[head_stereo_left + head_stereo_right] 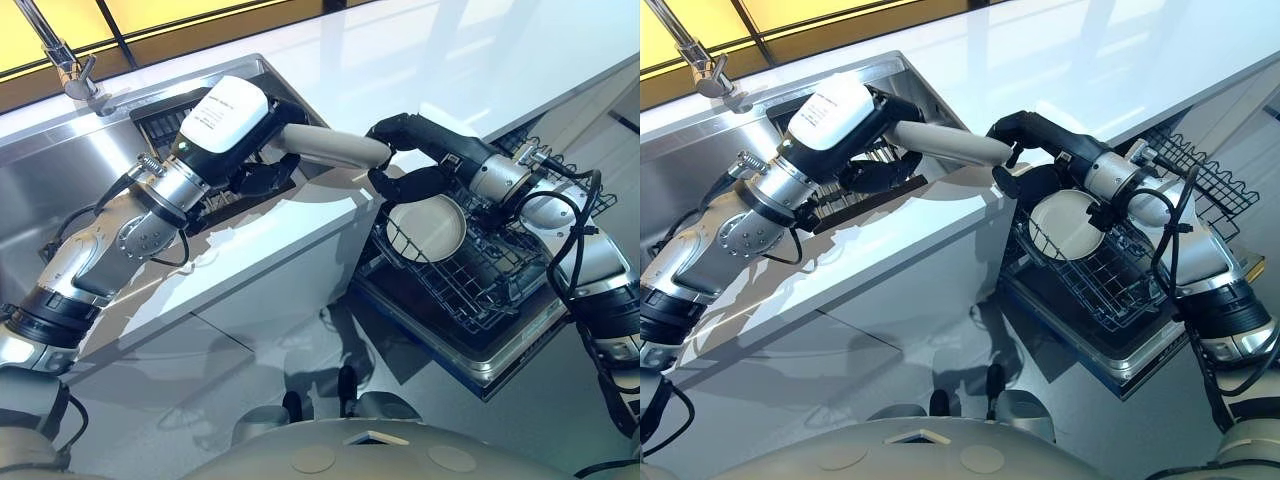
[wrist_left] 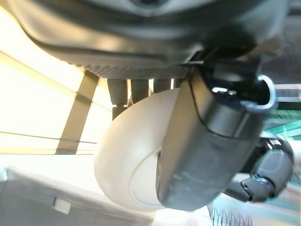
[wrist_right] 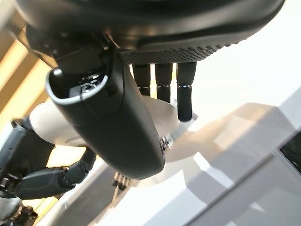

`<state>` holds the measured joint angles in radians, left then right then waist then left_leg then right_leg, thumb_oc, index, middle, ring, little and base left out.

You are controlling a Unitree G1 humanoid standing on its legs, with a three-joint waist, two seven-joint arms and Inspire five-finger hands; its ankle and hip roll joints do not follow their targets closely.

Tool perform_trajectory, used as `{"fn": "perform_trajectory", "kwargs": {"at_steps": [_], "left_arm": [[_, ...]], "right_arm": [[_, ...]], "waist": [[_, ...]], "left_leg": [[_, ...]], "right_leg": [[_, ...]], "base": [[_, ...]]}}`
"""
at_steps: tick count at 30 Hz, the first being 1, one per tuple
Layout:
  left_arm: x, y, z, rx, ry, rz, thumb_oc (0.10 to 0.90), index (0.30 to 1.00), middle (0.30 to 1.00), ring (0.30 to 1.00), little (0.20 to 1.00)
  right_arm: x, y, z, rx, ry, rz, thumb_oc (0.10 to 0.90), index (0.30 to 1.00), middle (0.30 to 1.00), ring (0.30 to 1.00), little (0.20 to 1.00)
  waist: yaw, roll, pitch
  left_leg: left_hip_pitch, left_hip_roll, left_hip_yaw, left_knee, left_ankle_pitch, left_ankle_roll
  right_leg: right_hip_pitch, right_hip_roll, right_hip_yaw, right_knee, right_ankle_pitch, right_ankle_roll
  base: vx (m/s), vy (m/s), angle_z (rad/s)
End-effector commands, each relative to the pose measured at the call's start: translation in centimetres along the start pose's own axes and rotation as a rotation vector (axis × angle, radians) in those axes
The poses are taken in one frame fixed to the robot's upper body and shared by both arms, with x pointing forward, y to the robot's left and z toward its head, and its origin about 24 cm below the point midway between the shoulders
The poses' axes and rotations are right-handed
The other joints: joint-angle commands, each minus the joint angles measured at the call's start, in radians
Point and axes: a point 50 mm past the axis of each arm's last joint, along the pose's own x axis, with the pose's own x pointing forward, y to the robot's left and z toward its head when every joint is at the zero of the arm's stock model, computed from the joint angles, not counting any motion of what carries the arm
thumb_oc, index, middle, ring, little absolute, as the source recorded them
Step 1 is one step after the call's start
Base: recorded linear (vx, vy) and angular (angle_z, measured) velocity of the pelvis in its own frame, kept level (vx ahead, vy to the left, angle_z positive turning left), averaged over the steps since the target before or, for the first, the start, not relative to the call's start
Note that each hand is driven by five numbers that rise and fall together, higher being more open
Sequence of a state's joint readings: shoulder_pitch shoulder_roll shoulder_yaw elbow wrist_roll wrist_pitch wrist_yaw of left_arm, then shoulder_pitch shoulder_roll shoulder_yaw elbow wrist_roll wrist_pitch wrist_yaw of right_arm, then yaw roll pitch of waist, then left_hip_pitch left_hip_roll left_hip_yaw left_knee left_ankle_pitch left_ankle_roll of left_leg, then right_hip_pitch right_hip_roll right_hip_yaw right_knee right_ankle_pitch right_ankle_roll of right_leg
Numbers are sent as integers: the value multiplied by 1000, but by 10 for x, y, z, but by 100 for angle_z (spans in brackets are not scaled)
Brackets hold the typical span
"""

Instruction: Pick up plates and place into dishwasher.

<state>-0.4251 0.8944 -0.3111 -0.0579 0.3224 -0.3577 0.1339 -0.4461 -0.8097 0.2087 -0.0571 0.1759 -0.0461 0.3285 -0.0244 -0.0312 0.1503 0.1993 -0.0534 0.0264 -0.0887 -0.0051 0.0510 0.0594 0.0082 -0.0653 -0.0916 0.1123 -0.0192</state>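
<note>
Left eye view shows you mid-handover above the white countertop edge (image 1: 300, 240): the pale round ceramic plate (image 1: 330, 147) is seen edge-on, stretched between both hands, just beyond that edge and up from the dark wire dishwasher rack (image 1: 470, 280). Your left hand (image 1: 255, 150) has its thumb and fingers curled round the plate's near end; the left wrist view shows the thumb pressed across the plate's underside (image 2: 136, 174) with the fingers behind it. Your right hand (image 1: 415, 150) is closing on the far rim, with the thumb over the plate (image 3: 160, 117) and the fingers on its other face in the right wrist view.

A second pale round plate (image 1: 425, 228) already stands in the rack, below the right hand.

As I judge it, the step is passing the plate to the right hand. Do it well this way:
- Confirm the right hand's pinch is firm before you loosen the left.
- Open the left fingers slowly and draw back toward the steel sink (image 1: 70, 190), away from the countertop edge.
- Keep the plate level until it is free, then tilt it upright for a rack slot beside the seated plate.
</note>
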Motion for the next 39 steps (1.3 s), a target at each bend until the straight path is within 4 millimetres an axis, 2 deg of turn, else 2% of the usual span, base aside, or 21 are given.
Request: {"fn": "perform_trajectory", "kwargs": {"at_steps": [1, 9, 10, 11, 19, 23, 32, 35, 39], "left_arm": [[22, 50, -5, 64, -18, 266, 100, 300, 300, 300, 200], [11, 39, -16, 40, 50, 263, 100, 300, 300, 300, 200], [10, 38, -17, 39, 55, 266, 100, 300, 300, 300, 200], [10, 38, -18, 35, 60, 269, 100, 300, 300, 300, 200], [9, 36, -19, 21, 77, 303, 100, 300, 300, 300, 200], [6, 38, -20, 22, 82, 317, 100, 300, 300, 300, 200], [3, 43, -21, 17, 89, 335, 100, 300, 300, 300, 200], [4, 44, -21, 12, 86, 334, 100, 300, 300, 300, 200], [10, 41, -20, 1, 82, 334, 100, 300, 300, 300, 200]], "right_arm": [[1, -13, 37, -3, -259, -91, 100, 300, 300, 300, 200], [0, -6, 36, 20, -282, -100, 111, 309, 309, 309, 211], [0, -6, 36, 21, -278, -101, 432, 585, 585, 585, 532], [-1, -5, 34, 22, -269, -103, 800, 900, 900, 900, 900], [-11, -19, 34, -104, -276, -301, 800, 900, 900, 900, 900], [-15, -23, 38, -133, -283, -314, 800, 900, 900, 900, 900], [-16, -22, 40, -158, -282, -214, 800, 900, 900, 900, 900], [-16, -24, 48, -183, -331, -216, 800, 900, 900, 900, 900], [-15, -32, 69, -341, -437, -407, 800, 900, 900, 900, 900]], "waist": [[3, 4, -99], [18, 2, -100], [19, 2, -100], [18, 2, -101], [9, 7, -103], [8, 7, -104], [8, 5, -107], [9, 5, -108], [15, 6, -108]], "left_leg": [[-52, -26, -2, 1, -49, 16], [-51, -22, 23, 1, -50, 12], [-51, -22, 22, 1, -51, 11], [-52, -22, 20, 1, -50, 11], [-53, -23, 4, 1, -48, 13], [-51, -24, 2, 1, -50, 13], [-52, -26, -4, 1, -49, 12], [-51, -26, -6, 1, -49, 11], [-50, -27, -11, 1, -50, 12]], "right_leg": [[68, 9, -85, 66, -176, 67], [75, 5, -128, 60, -178, 67], [75, 4, -128, 60, -179, 67], [75, 4, -125, 60, -179, 66], [70, 5, -100, 67, -182, 66], [71, 6, -96, 64, -182, 66], [71, 7, -90, 62, -181, 65], [72, 6, -91, 60, -179, 64], [73, 6, -91, 61, -179, 65]], "base": [[0, 0, 0], [13, -1, -3], [0, 0, 0], [0, 0, 0], [0, 0, 0], [0, 0, 0], [0, 0, 0], [0, 0, 0], [0, 0, 0]]}}
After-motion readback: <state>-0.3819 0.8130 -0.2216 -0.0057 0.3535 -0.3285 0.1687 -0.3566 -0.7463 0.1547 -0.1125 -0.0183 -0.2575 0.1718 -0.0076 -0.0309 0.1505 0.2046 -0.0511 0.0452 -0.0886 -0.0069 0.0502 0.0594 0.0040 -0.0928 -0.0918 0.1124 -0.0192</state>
